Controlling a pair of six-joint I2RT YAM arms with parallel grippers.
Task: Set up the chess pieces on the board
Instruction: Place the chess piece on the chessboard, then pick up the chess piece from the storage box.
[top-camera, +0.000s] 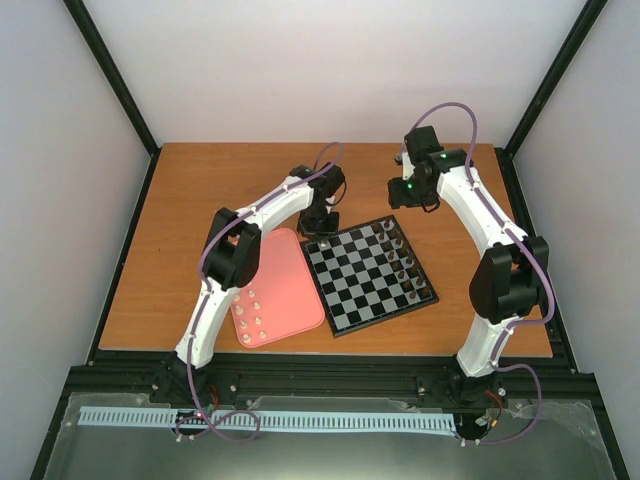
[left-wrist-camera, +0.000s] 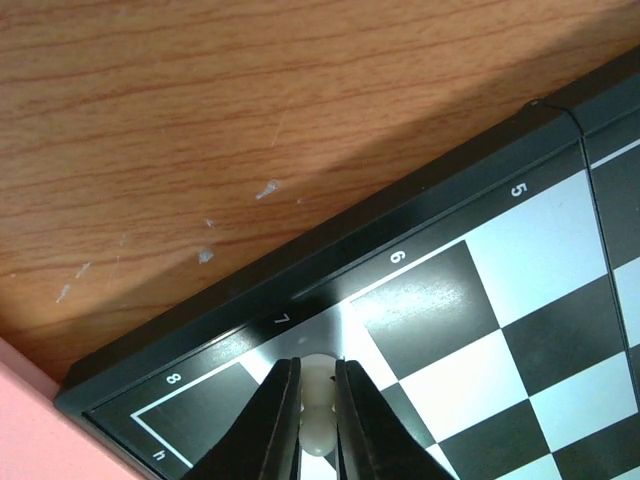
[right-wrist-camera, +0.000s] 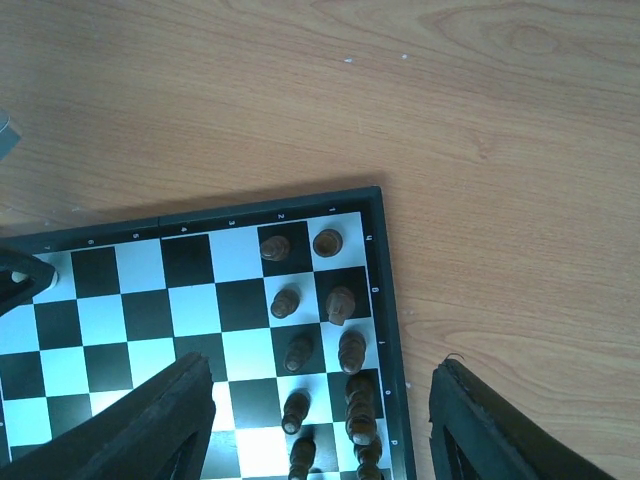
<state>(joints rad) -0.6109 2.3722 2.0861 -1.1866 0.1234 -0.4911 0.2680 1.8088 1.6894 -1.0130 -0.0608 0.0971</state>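
left end effector pinches a tiny, likely light, slippery chess piece around its middle; right end effector gapes empty.

Left arm: extended forward and inward from its base, wrist pitched down. Left gripper: fingers drawn close together, pinching a pale chess piece between the tips. Right arm: arched forward and inward, wrist held high. Right gripper: pointing downward, fingers spread wide apart.
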